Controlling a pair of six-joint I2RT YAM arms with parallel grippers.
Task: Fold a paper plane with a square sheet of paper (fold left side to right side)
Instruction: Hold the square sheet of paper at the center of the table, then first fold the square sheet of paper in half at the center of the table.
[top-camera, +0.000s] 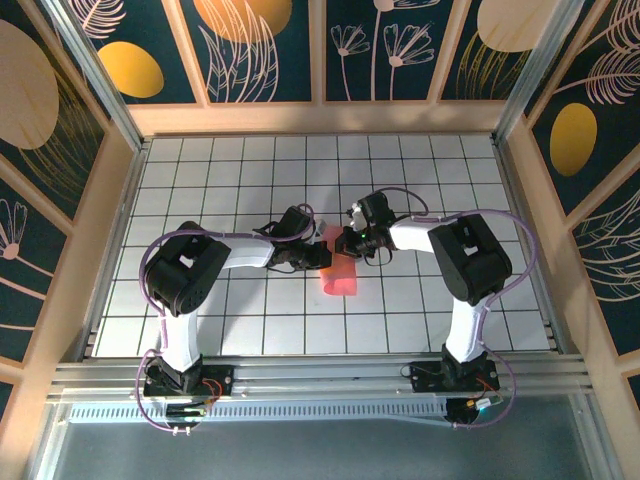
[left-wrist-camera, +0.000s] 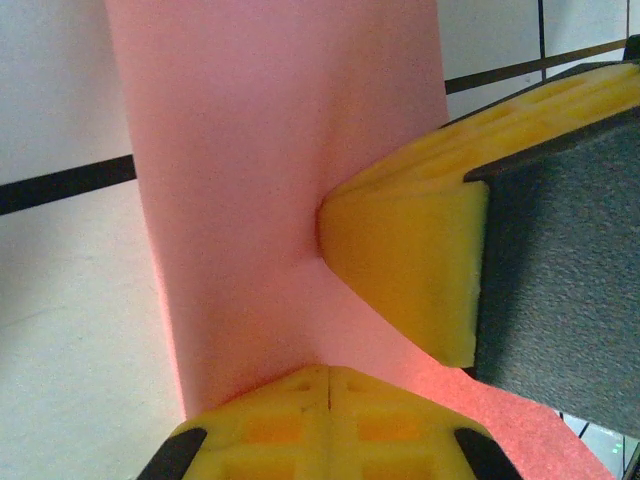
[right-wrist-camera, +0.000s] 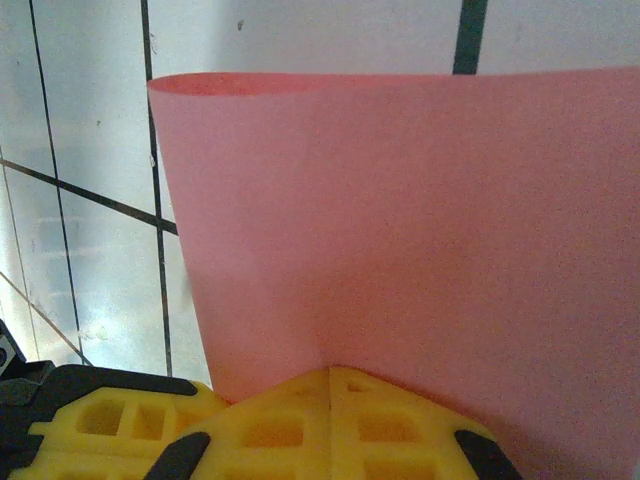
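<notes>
The square sheet of paper (top-camera: 340, 276) lies near the centre of the white-tiled table (top-camera: 250, 320), doubled over into a narrow strip running near to far. Its near end is free and uncovered. Along one long side the fold is a rounded loop, not a crease: the upper layer stands off the lower one.

Toward the far end, both grippers meet over the strip. The left gripper (top-camera: 318, 256) comes in from the left, jaws fully closed, tips bearing on the upper layer. The right gripper (top-camera: 347, 243) comes in from the right, just beyond it, jaws likewise closed, tips on the paper. Whether either has a layer caught between its fingers cannot be told.

Handling judgement: the sheet is very light, thin and springy. It will likely reopen if released, slide on the smooth tiles if pushed sideways, and take any crease permanently. Pin it with one closed tip near the matched free edges and run the other along the loop — light, downward pressure only.
</notes>
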